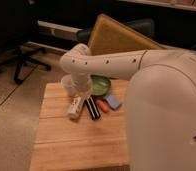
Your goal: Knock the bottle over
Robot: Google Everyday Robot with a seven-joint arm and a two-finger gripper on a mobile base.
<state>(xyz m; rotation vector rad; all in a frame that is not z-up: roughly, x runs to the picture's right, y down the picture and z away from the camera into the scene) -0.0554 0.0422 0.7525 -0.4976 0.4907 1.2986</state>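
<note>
The bottle (75,107), whitish with a pale yellowish label, lies on its side on the wooden table (66,140), left of the black striped bar (93,108). My gripper (75,91) hangs at the end of the white arm (116,62), just above the bottle's far end. I cannot tell whether it touches the bottle.
A small orange object (103,105) and a pale blue object (112,101) lie right of the bar. A green bowl (100,84) stands behind them. A tan board (116,37) leans behind the table. An office chair (18,55) stands at the far left. My arm's bulk covers the table's right side.
</note>
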